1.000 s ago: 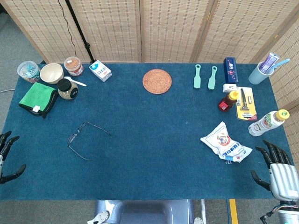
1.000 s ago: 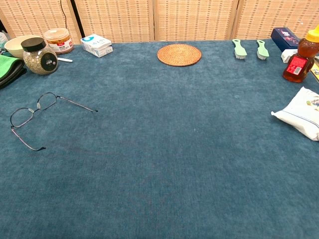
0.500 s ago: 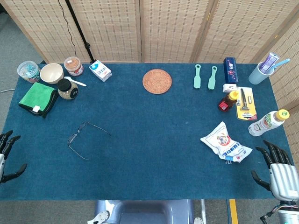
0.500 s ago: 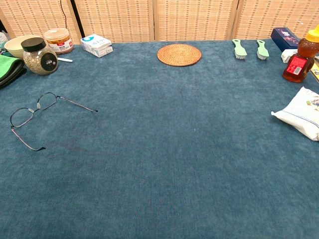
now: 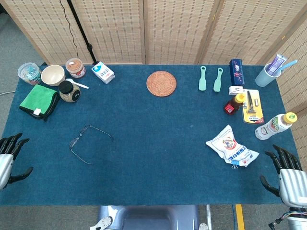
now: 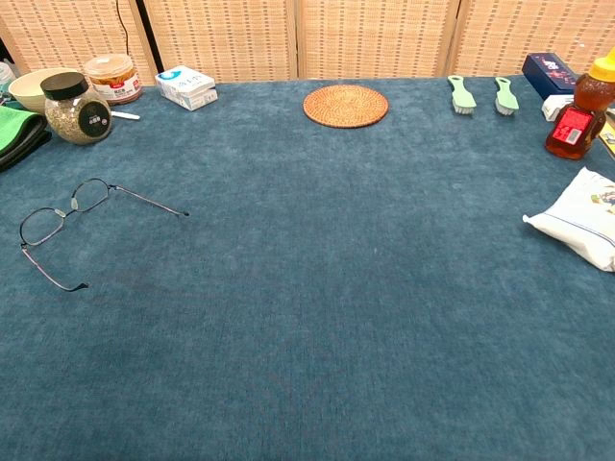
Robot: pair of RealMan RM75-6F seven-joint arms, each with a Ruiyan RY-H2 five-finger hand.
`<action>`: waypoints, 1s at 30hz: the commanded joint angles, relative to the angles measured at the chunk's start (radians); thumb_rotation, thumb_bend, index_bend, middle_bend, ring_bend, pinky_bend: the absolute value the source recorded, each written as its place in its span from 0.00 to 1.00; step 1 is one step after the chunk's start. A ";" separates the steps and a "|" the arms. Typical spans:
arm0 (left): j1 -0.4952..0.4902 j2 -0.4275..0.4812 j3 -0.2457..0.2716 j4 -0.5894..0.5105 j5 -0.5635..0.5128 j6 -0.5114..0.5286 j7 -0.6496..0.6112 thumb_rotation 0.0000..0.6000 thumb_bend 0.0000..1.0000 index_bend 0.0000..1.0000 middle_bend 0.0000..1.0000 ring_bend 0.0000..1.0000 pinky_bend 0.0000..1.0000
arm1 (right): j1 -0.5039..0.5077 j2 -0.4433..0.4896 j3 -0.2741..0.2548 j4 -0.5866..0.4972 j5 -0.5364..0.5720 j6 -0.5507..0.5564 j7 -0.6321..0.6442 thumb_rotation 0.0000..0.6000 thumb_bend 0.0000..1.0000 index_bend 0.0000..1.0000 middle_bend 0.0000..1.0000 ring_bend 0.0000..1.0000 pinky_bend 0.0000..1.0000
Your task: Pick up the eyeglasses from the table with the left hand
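— Left hand (image 5: 8, 160): where is it, and is it holding anything?

— It sits at the table's near left edge with its fingers spread and nothing in them, well apart from the eyeglasses (image 5: 86, 139).

— And the glasses?

— Flat on the blue table (image 5: 153, 163), arms unfolded, in the left half. A green cloth (image 5: 38, 100) and a dark-lidded jar (image 5: 70, 92) lie beyond them.

— The right hand (image 5: 287, 175)?

— Near right corner, fingers apart, holding nothing. A white packet (image 5: 232, 146) lies just beside it, not touching.
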 commanded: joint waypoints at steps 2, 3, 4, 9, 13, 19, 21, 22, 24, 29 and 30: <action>-0.041 -0.021 -0.012 0.031 -0.040 -0.062 0.029 0.91 0.24 0.16 0.06 0.02 0.00 | -0.003 0.000 -0.001 0.001 0.002 0.002 -0.001 1.00 0.30 0.21 0.11 0.11 0.14; -0.052 -0.029 -0.015 0.041 -0.054 -0.081 0.039 0.91 0.24 0.17 0.06 0.02 0.00 | -0.003 0.001 0.000 0.000 0.003 0.003 -0.002 1.00 0.30 0.21 0.11 0.11 0.14; -0.063 -0.037 -0.017 0.051 -0.066 -0.100 0.048 0.91 0.24 0.17 0.06 0.02 0.00 | -0.004 0.001 0.000 0.000 0.004 0.003 -0.002 1.00 0.30 0.21 0.11 0.11 0.14; -0.108 -0.072 -0.024 0.095 -0.116 -0.176 0.092 0.91 0.24 0.18 0.06 0.02 0.00 | -0.006 0.003 0.000 -0.001 0.006 0.005 -0.005 1.00 0.30 0.21 0.11 0.11 0.14; -0.149 -0.109 -0.032 0.136 -0.162 -0.240 0.123 0.89 0.24 0.18 0.06 0.01 0.00 | -0.008 0.004 -0.001 -0.002 0.009 0.005 -0.007 1.00 0.30 0.21 0.11 0.11 0.14; -0.209 -0.180 -0.045 0.197 -0.225 -0.309 0.187 0.85 0.24 0.20 0.06 0.00 0.00 | -0.012 0.008 -0.001 -0.005 0.013 0.008 -0.012 1.00 0.30 0.21 0.11 0.11 0.14; -0.222 -0.200 -0.047 0.212 -0.244 -0.321 0.207 0.84 0.24 0.21 0.06 0.00 0.00 | -0.012 0.009 -0.001 -0.007 0.015 0.008 -0.013 1.00 0.30 0.21 0.11 0.11 0.14; -0.230 -0.209 -0.048 0.218 -0.253 -0.330 0.217 0.84 0.24 0.21 0.05 0.00 0.00 | -0.013 0.010 -0.001 -0.007 0.015 0.008 -0.014 1.00 0.30 0.21 0.11 0.11 0.14; -0.246 -0.230 -0.051 0.236 -0.271 -0.345 0.234 0.83 0.24 0.22 0.04 0.00 0.00 | -0.015 0.011 0.000 -0.007 0.017 0.010 -0.014 1.00 0.30 0.21 0.11 0.11 0.14; -0.291 -0.282 -0.064 0.281 -0.327 -0.383 0.280 0.82 0.24 0.22 0.00 0.00 0.00 | -0.021 0.016 0.000 -0.009 0.021 0.017 -0.015 1.00 0.30 0.21 0.11 0.11 0.14; -0.300 -0.295 -0.068 0.291 -0.339 -0.388 0.288 0.82 0.24 0.22 0.00 0.00 0.00 | -0.022 0.016 0.000 -0.009 0.022 0.017 -0.016 1.00 0.30 0.21 0.11 0.11 0.14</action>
